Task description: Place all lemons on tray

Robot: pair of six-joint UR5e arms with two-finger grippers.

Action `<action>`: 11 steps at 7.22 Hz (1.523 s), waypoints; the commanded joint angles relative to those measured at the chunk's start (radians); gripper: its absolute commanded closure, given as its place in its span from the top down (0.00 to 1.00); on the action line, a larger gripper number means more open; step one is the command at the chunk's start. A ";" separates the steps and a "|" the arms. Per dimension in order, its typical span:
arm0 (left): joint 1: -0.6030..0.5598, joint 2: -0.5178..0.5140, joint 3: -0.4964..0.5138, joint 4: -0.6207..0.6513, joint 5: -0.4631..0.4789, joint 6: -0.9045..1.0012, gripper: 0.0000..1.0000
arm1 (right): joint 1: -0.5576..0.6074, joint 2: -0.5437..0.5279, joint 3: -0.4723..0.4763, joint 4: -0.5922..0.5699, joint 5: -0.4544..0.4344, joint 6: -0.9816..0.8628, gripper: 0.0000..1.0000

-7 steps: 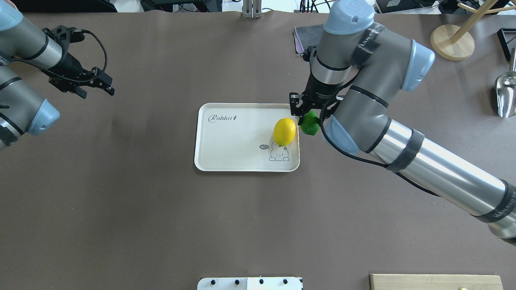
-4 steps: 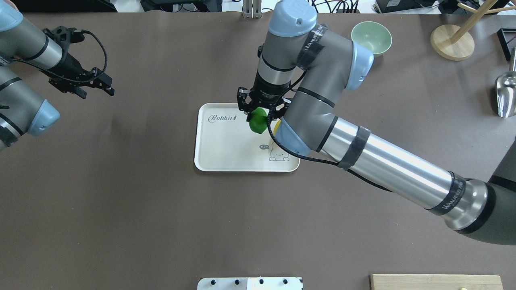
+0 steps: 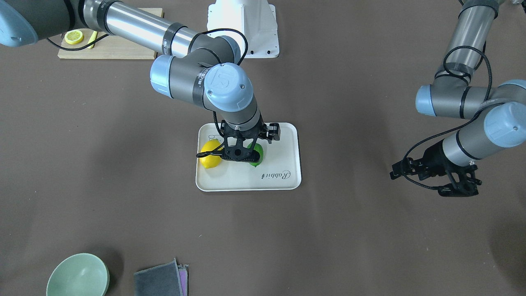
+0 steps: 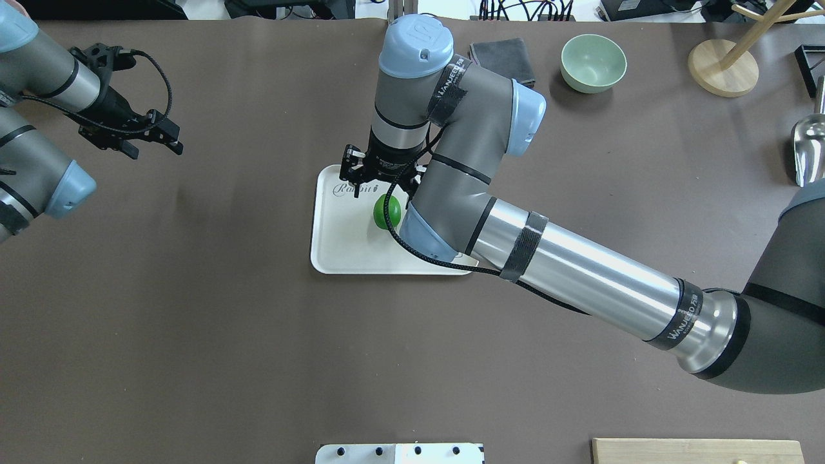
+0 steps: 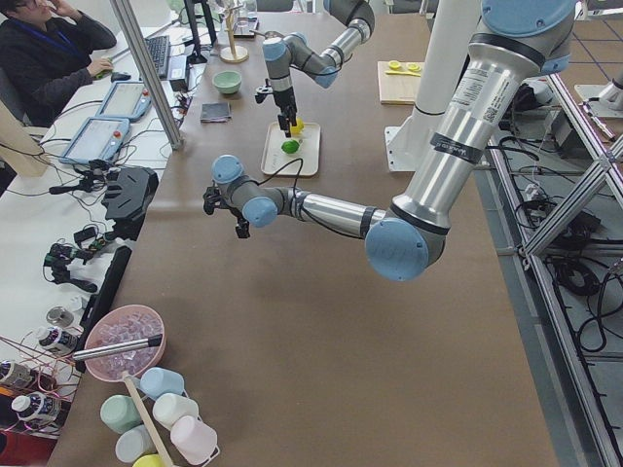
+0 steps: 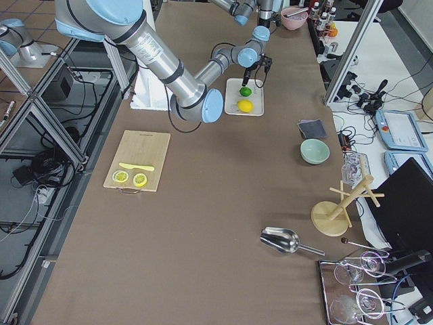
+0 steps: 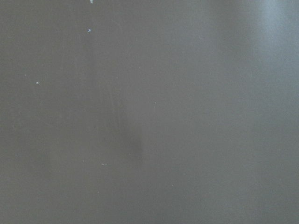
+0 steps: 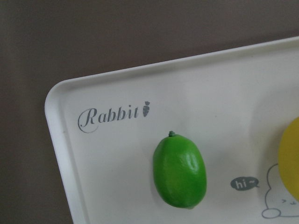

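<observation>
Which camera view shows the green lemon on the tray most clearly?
The right wrist view: the green lemon lies whole and unobstructed on the tray. Overhead, the right arm covers its edge. From the front, the right gripper hides most of it. The side views show it only small.

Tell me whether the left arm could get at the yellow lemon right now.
Probably not cleanly. The left gripper hangs well off the tray, and the right gripper sits low over it, right beside the yellow lemon, crowding the approach.
</observation>
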 commanded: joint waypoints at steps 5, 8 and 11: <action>-0.006 0.007 0.004 0.005 -0.003 0.004 0.98 | 0.142 -0.073 0.031 -0.002 0.078 -0.097 1.00; -0.099 0.035 0.010 0.006 -0.008 0.009 0.97 | 0.281 -0.438 0.270 -0.005 0.074 -0.407 1.00; -0.218 0.059 0.032 0.177 -0.006 0.400 0.97 | 0.471 -0.680 0.335 0.001 0.091 -0.752 1.00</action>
